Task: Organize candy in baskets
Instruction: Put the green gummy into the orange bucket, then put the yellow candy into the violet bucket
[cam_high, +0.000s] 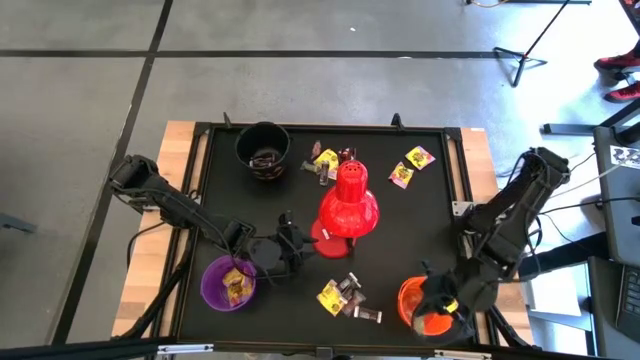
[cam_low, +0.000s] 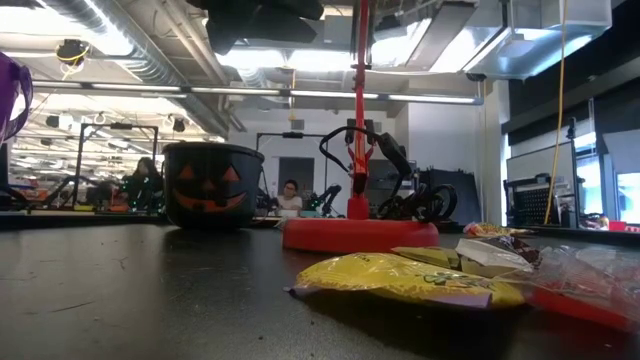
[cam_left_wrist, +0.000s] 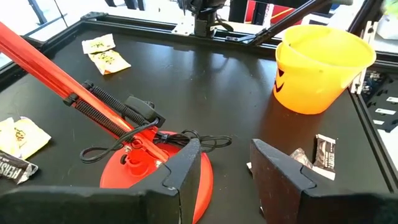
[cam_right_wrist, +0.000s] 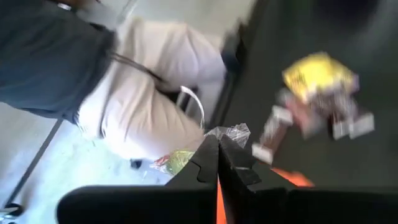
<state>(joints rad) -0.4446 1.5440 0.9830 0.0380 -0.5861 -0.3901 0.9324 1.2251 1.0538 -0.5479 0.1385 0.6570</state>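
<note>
The purple bucket (cam_high: 228, 284) is seen at the near left, yellow candy already dropped in it. Just beside it the left hand (cam_high: 291, 243) is held half open and empty, likely after a release. Yellow and brown sweets (cam_high: 343, 296) are left loose on the black surface (cam_high: 430, 215). The right hand (cam_high: 437, 310) is pinched on a clear wrapper (cam_right_wrist: 231, 132) above the orange bucket (cam_high: 408, 300).

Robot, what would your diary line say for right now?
left gripper: open, empty, beside red lamp base | right gripper: shut, over orange bucket | purple bucket: holds yellow candy
</note>
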